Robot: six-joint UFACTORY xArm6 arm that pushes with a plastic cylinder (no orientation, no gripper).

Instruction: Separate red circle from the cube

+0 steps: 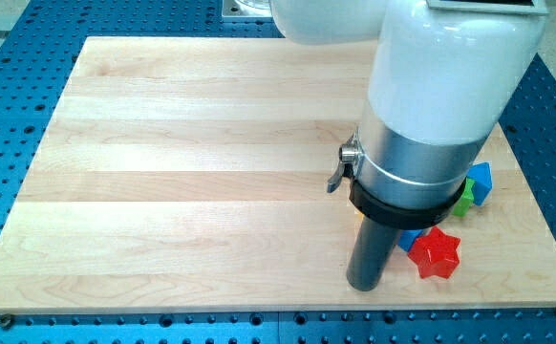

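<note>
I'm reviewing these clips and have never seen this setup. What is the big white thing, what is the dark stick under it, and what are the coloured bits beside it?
This is one camera view looking down at a pale wooden board on a blue perforated table. The white and silver bulk is a robot arm. It has no gripper and holds nothing; it ends in a dark rod, whose tip pushes blocks. Just to the view's right of the tip lies a red star-shaped block. Blue blocks and a green one peek out behind the arm, partly hidden. No red circle is visible.
</note>
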